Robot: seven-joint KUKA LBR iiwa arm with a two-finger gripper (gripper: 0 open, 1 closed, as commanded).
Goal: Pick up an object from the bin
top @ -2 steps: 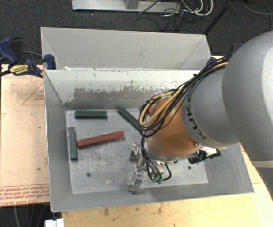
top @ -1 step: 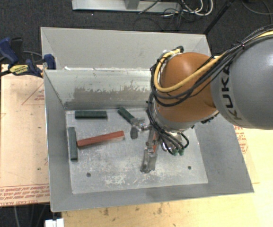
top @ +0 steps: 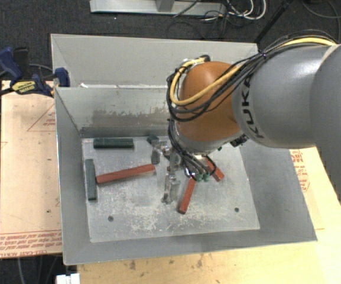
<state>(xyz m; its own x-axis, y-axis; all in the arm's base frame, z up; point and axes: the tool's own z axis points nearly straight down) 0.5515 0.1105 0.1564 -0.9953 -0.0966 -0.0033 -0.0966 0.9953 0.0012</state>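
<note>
Above the grey bin, you can read one marking: black capital letters "KU", running down the silver casing of the arm beside its orange cover. The letters after them curve out of sight.

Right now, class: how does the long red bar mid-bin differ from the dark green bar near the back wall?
The red bar is longer than the green bar. The red bar lies slanted; the green bar runs parallel to the back wall of the bin. Both are straight bars lying flat on its floor.
</note>
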